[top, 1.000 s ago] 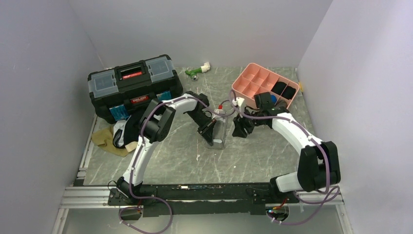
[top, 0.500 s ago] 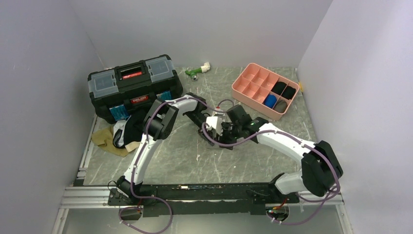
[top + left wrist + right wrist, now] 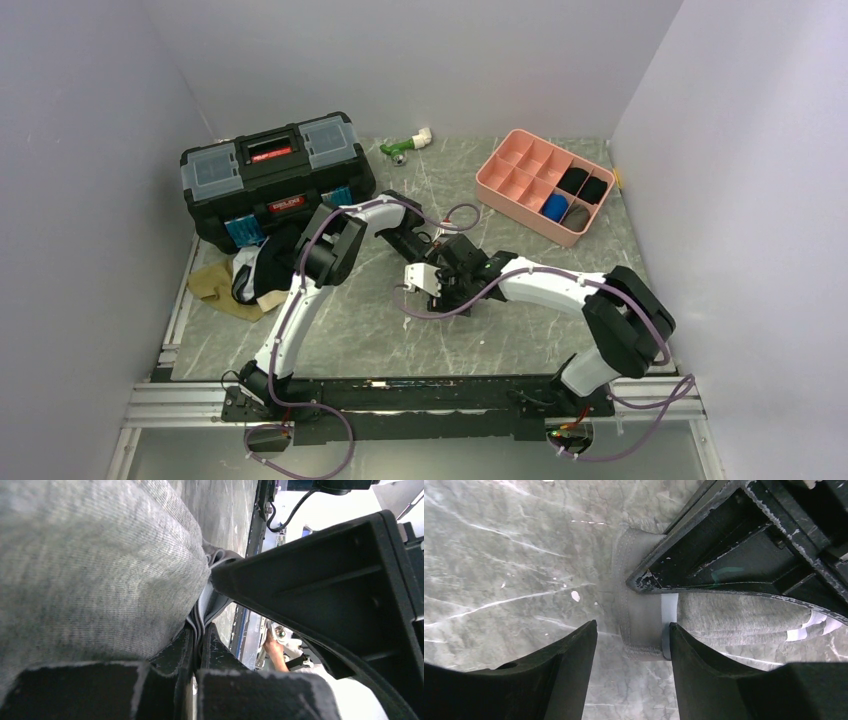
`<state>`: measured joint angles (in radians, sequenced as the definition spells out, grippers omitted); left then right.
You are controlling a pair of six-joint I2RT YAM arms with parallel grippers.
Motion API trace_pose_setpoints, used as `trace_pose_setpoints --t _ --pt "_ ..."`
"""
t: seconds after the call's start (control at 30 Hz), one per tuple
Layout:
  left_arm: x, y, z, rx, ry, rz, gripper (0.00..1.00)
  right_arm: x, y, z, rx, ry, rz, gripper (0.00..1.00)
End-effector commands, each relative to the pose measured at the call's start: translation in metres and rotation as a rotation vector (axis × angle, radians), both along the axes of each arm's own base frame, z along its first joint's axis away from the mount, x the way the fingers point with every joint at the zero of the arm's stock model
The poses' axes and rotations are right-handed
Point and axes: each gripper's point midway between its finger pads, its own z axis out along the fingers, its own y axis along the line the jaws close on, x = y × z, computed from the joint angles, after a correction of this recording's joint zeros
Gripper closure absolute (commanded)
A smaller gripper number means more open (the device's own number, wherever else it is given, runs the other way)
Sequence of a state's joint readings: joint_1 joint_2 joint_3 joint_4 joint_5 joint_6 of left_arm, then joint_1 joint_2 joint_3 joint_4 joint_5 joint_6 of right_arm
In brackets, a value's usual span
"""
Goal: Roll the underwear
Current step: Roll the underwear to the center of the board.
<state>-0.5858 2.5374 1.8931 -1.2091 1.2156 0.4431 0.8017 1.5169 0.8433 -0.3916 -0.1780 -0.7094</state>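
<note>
Left hand (image 3: 198, 632): clamped narrow on a fold of the grey brief (image 3: 90, 555). Layered cloth edges show between the fingers. The bulk of the brief bulges to the left of the pinch in this wrist view.

Right hand (image 3: 631, 636): jaws apart at a middling width, nothing held. It hangs fingers-down over the bench (image 3: 499, 570), straddling the waistband end of the brief. One finger (image 3: 696, 675) is just beside the cloth edge; I cannot tell whether it touches. The other stands apart over bare bench.

Key relation: the brief lies straight below the right hand, in the gap between its fingers. Its long axis runs from that waistband end away under the left hand, roughly along the right hand's closing line. The body looks bunched into a partial roll. Both hands are on it at mid-bench. The left has the grip, and the right is nearer the loose end.

Judgement: roll part-formed. The next move looks like the right hand's, closing on or pushing the waistband end as the left lets go. Risk: the roll may slacken if the pinch slips.

Outward: the top view hides the brief under both hands. Pile (image 3: 250, 275) of unrolled briefs at the left edge. Toolbox (image 3: 275, 175) far left. Pink tray (image 3: 510, 165) far right, with rolls (image 3: 583, 183) in its right-hand compartments.
</note>
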Motion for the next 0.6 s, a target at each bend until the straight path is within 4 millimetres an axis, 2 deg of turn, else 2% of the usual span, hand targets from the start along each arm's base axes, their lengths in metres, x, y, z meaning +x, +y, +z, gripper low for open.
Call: trace_pose_setpoints --t 0.0,0.27,0.47,0.57 --pt "-0.001 0.008 -0.029 0.05 -0.063 -0.052 1.0 0.012 -0.001 -0.006 -0.025 -0.053 0.005 0.43" --pt "-0.005 0.012 -0.029 0.051 -0.066 -0.067 1.0 0.013 -0.008 -0.024 -0.07 -0.019 0.016 0.5" --pt "-0.004 0.014 -0.029 0.058 -0.08 -0.07 1.0 0.013 -0.016 -0.035 -0.08 0.053 0.01 0.61" --pt "-0.003 0.014 -0.028 0.06 -0.095 -0.072 0.96 0.008 -0.02 -0.039 -0.084 0.105 0.011 0.69"
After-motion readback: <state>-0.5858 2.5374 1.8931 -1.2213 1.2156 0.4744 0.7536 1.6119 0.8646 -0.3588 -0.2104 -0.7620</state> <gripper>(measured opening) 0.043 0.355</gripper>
